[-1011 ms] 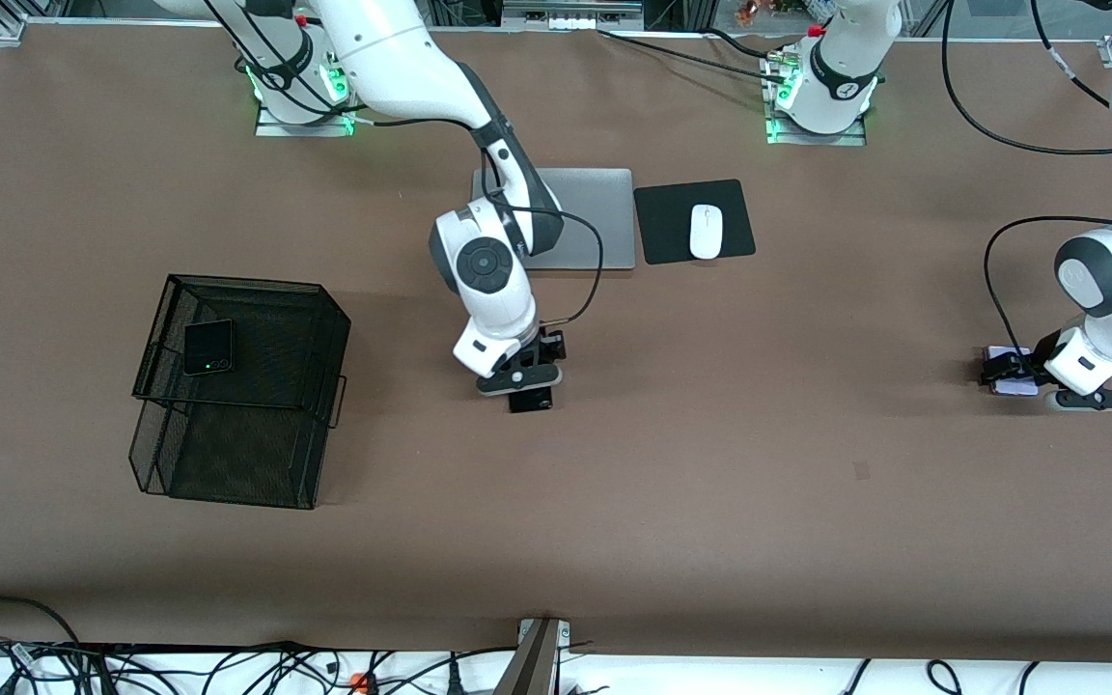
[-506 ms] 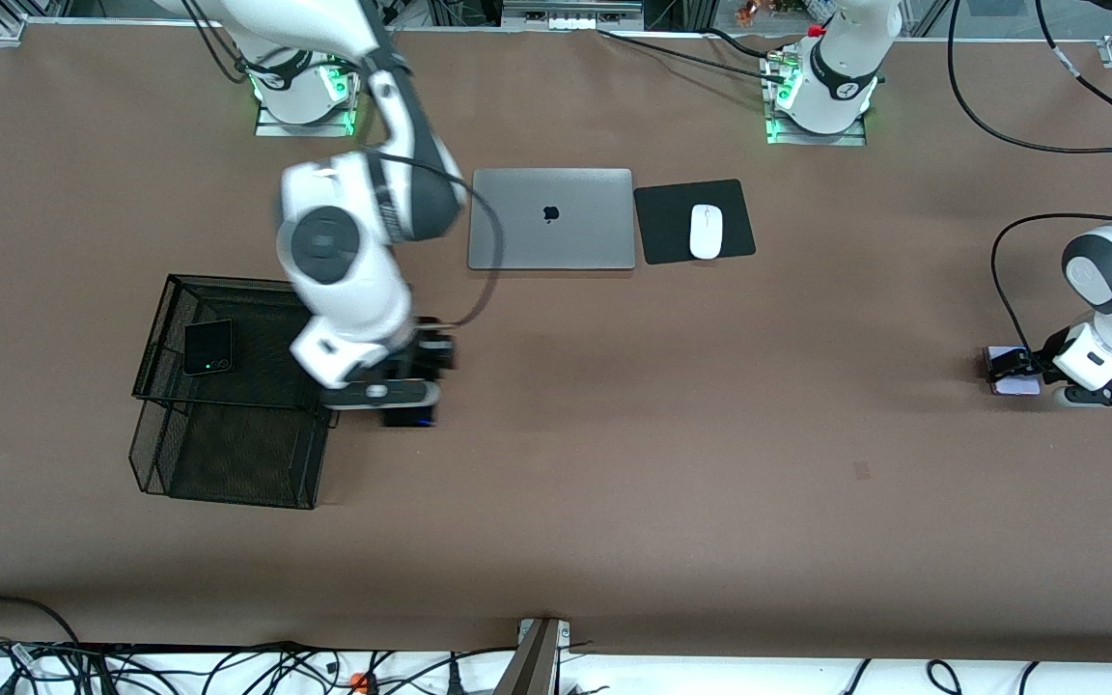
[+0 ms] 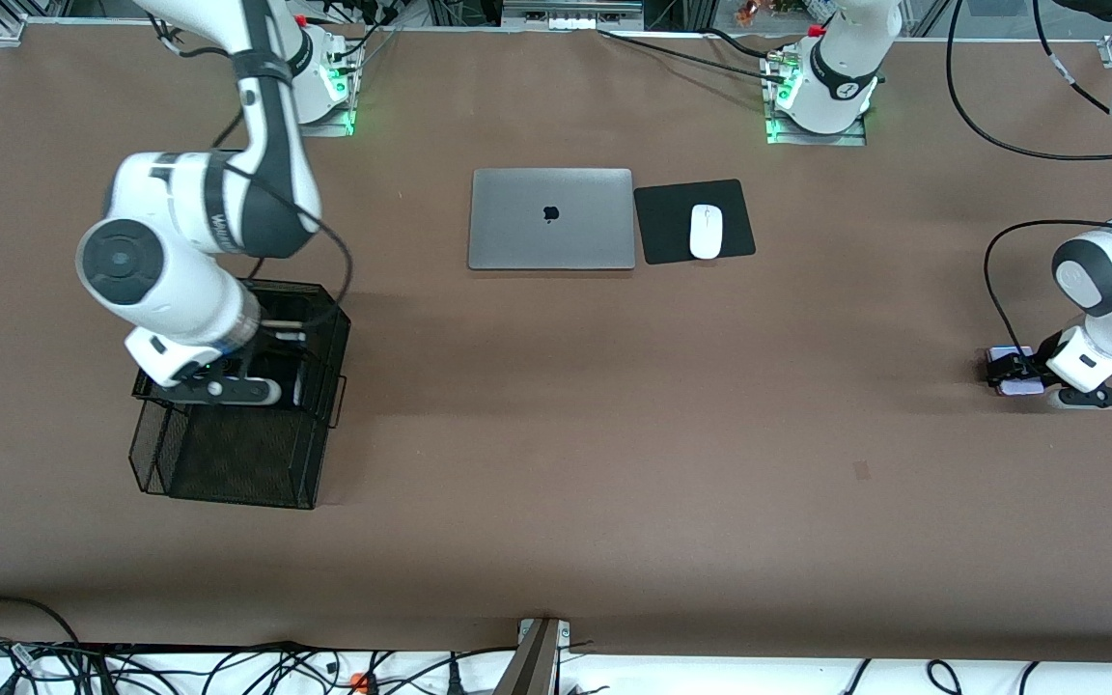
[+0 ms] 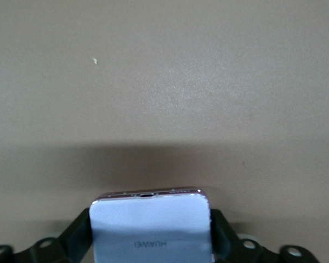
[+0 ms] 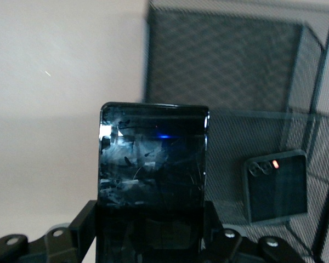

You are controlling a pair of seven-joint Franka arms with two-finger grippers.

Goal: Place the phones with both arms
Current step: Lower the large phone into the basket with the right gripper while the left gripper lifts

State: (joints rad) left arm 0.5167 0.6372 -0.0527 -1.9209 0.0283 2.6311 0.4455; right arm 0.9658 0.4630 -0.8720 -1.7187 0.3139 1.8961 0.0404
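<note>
Wrist-only: small black phone [image 5: 276, 187] in basket [image 5: 230, 71]

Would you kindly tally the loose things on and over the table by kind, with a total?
Phones: 3 – long black phone, small black phone, pale phone
Laptop: 1
Mouse: 1
Mouse pad: 1
Mesh basket: 1
Total: 7

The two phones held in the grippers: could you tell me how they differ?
The long black phone is dark and scuffed; the lilac-white phone is pale. The right gripper holds the black one above the mesh basket; the left gripper has the pale one at the bare table. Both sit between gripper fingers.
</note>
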